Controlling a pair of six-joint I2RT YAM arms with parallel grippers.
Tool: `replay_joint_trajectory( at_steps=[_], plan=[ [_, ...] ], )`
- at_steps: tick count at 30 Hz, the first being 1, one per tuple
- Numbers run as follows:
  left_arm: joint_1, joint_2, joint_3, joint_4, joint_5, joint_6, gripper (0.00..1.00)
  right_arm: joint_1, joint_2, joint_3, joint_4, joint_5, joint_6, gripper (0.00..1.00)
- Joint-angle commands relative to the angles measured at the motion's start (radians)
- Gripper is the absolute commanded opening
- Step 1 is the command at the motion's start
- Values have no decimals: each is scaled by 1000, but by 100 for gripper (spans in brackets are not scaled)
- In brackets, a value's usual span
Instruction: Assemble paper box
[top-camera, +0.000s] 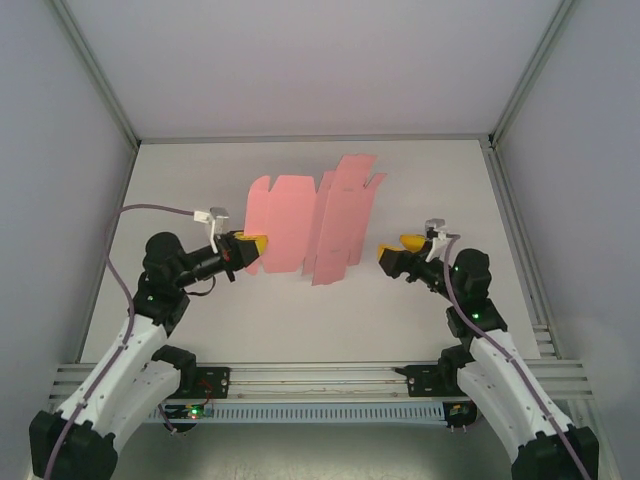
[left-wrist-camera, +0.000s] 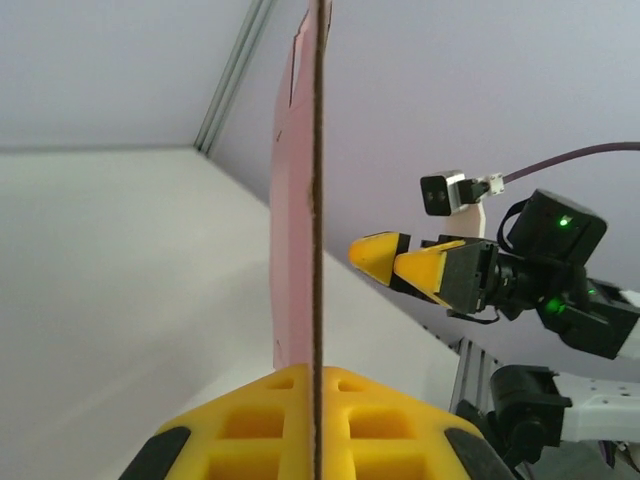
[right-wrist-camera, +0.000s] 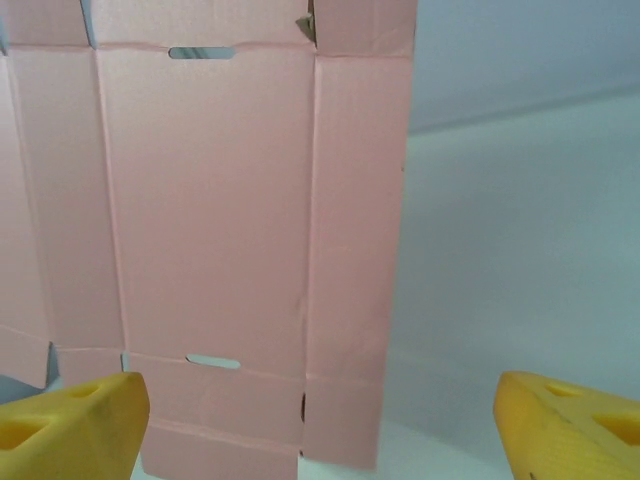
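Note:
The paper box (top-camera: 310, 215) is a flat pink die-cut sheet with flaps and slots, held upright above the table's middle. My left gripper (top-camera: 255, 243) is shut on the sheet's left edge. In the left wrist view the card (left-wrist-camera: 318, 180) runs edge-on between the closed yellow fingers (left-wrist-camera: 260, 410). My right gripper (top-camera: 398, 245) stands open just right of the sheet, apart from it. In the right wrist view the sheet's face (right-wrist-camera: 220, 220) fills the left and centre, and the two yellow fingertips (right-wrist-camera: 70, 430) are spread wide with nothing between them.
The white table (top-camera: 300, 330) lies under the sheet, with grey enclosure walls on three sides. A metal rail (top-camera: 320, 378) runs along the near edge between the arm bases. From the left wrist, the right gripper (left-wrist-camera: 390, 262) shows beyond the card.

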Motion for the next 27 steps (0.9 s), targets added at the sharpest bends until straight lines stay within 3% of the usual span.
replay_joint_trajectory(
  at_steps=[1,14,20,21,24,27],
  plan=[
    [-25,-36,-5,95,25,-29,0,-10,-4,-9,145,-100,41,89],
    [-67,-71,-18,192,54,-49,0,-10,205,72,318,-229,29,86],
    [-79,-111,5,111,40,0,0,-12,322,123,403,-333,27,84],
    [-81,-113,3,115,36,-2,0,-11,331,126,429,-349,39,82],
    [-81,-112,-3,110,-22,-16,0,-12,332,139,433,-383,38,65],
    [-81,-112,-4,64,-170,-26,0,-12,299,131,409,-385,32,54]
  ],
)
